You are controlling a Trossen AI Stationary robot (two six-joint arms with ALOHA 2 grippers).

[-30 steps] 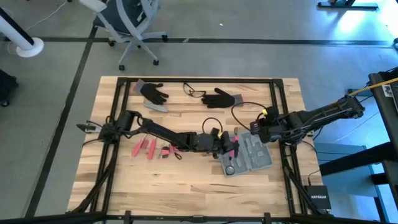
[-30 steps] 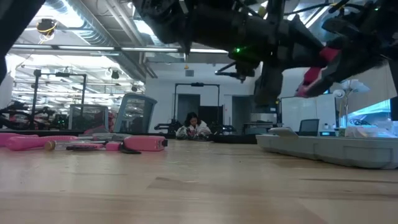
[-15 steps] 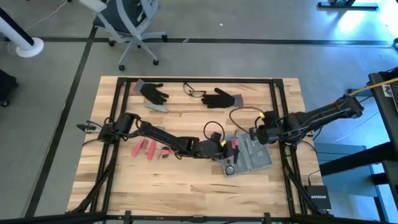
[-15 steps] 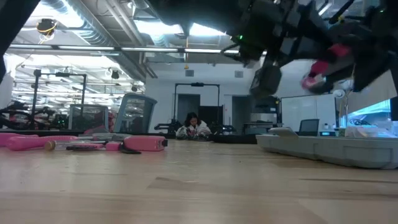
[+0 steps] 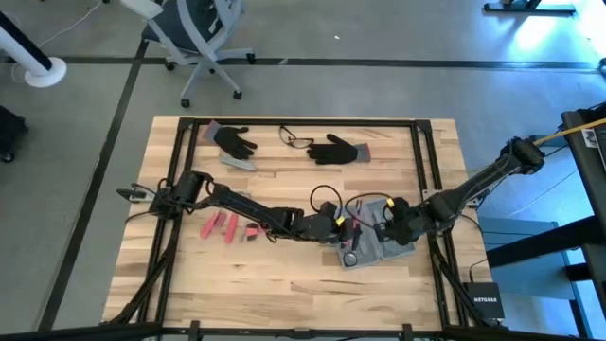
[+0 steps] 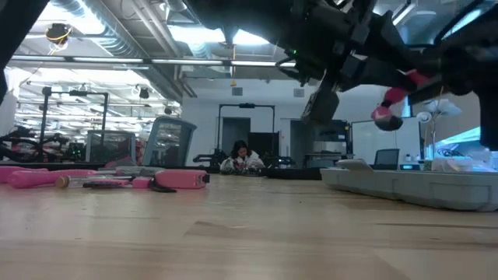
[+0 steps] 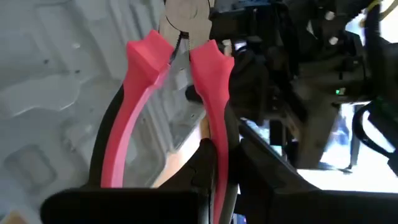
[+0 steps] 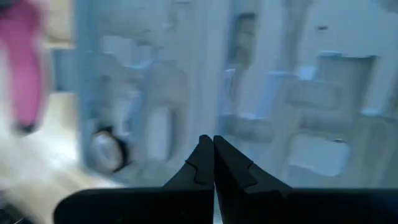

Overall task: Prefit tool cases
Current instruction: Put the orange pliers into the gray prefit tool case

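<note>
Gloves (image 5: 235,142), glasses (image 5: 295,141), loose tools (image 5: 227,226) (all well clear of tool case (image 5: 402,248)).

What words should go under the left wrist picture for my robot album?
Left gripper holding red-handled pliers over the open grey-blue tool case.

The left gripper (image 5: 347,227) is clamped on red-handled pliers (image 7: 186,93) above the tool case (image 5: 379,242). The right gripper (image 8: 214,163), fingers pressed together, hovers over the same case.

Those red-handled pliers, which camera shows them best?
The left wrist view: the pliers fill it, gripped in the left hand. The high view shows a red speck, the low view a pink blur, the right wrist view a blurred handle.
</note>
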